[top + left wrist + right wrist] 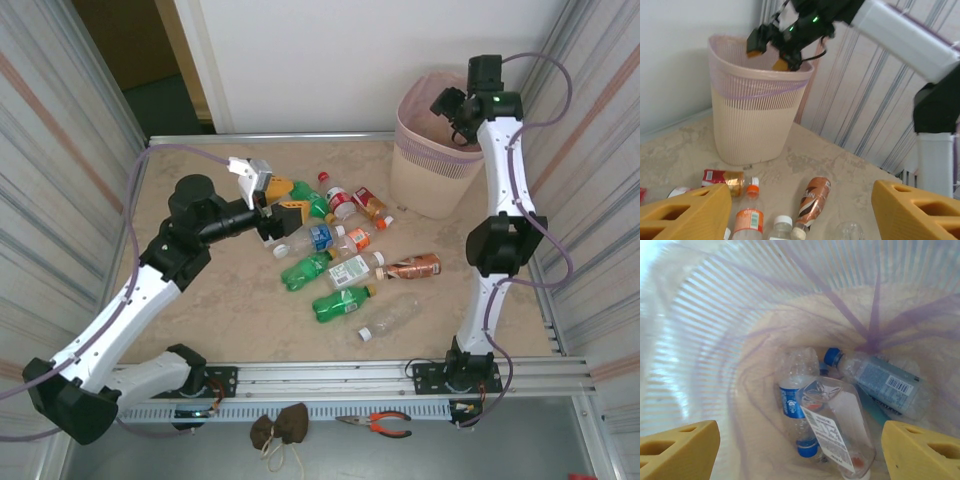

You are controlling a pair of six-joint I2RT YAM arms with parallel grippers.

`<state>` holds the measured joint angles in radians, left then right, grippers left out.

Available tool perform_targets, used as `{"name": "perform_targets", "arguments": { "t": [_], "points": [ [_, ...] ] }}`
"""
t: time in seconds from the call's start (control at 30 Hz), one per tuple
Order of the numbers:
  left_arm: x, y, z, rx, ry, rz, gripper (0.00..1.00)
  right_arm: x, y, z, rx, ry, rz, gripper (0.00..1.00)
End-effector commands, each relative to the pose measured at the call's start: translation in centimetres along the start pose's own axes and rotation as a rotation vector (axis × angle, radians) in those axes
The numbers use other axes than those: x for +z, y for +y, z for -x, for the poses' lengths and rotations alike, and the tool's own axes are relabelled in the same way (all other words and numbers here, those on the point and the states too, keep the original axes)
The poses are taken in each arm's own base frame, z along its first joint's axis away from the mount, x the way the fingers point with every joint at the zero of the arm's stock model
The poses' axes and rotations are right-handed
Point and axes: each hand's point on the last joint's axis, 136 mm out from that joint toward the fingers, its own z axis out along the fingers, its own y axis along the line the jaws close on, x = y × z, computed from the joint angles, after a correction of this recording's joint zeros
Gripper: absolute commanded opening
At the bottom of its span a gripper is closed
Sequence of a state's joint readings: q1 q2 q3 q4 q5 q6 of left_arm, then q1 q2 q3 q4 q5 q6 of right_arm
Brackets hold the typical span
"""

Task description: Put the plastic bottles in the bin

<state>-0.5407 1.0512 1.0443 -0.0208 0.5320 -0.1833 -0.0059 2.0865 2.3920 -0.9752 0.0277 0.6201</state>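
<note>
Top external view puts the right hand [455, 108] over the mouth of the bin [425, 170] at the far right of the counter [220, 320]. The left hand [283, 200] hangs above the far-left end of the plastic bottles [343, 303], which lie in a loose cluster mid-counter, between the two arms and apart from the bin. I judge the step in hand to be a drop-off on the right and a line-up for a pick on the left. To do it well, the right arm should lift straight up until its fingers clear the pink rim before swinging left, so the light bin is not tipped. The left should choose one bottle lying clear of its neighbours, set its fingers across the body and close at the middle, since these round bottles will likely roll or slip out if pinched near cap or base. Right wrist view looks down into the bin [715, 340], where a white-labelled bottle [835, 425] lies over a blue-labelled bottle [790, 400] beside a blue-capped bottle [880, 382]; the right hand [800, 460] has its fingers wide apart with nothing between them. Left wrist view shows the left hand [800, 215] likewise spread and empty, apparently touching nothing, with an orange-capped bottle [750, 215] and a brown bottle [812, 197] on the counter below it.
</note>
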Motion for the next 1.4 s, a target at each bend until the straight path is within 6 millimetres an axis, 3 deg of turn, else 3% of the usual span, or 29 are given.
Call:
{"name": "perform_targets", "arguments": {
  "t": [0.0, 0.3, 0.57, 0.73, 0.97, 1.37],
  "points": [
    [0.1, 0.5, 0.2, 0.002, 0.022, 0.030, 0.73, -4.5, 0.7, 1.3, -0.043, -0.062, 0.024, 0.82],
    [1.3, 1.0, -1.4, -0.017, 0.114, 0.015, 0.70, -10.4, 0.2, 0.9, -0.078, -0.124, 0.054, 0.80],
    [2.1, 1.2, -2.1, -0.036, 0.136, -0.001, 0.70, -14.6, -1.4, -3.3, -0.086, -0.115, 0.084, 0.77],
    [2.1, 1.3, -2.3, -0.039, 0.140, -0.001, 0.70, -15.9, -2.5, -8.6, -0.117, -0.052, 0.049, 0.77],
    [2.1, 1.4, -3.0, -0.047, 0.151, -0.003, 0.70, -16.4, -3.9, -17.6, 0.055, 0.085, 0.026, 0.74],
    [1.3, 1.6, -5.3, -0.031, 0.197, 0.019, 0.70, -17.0, -9.2, -33.0, 0.277, 0.333, -0.164, 0.73]
  ]
}}
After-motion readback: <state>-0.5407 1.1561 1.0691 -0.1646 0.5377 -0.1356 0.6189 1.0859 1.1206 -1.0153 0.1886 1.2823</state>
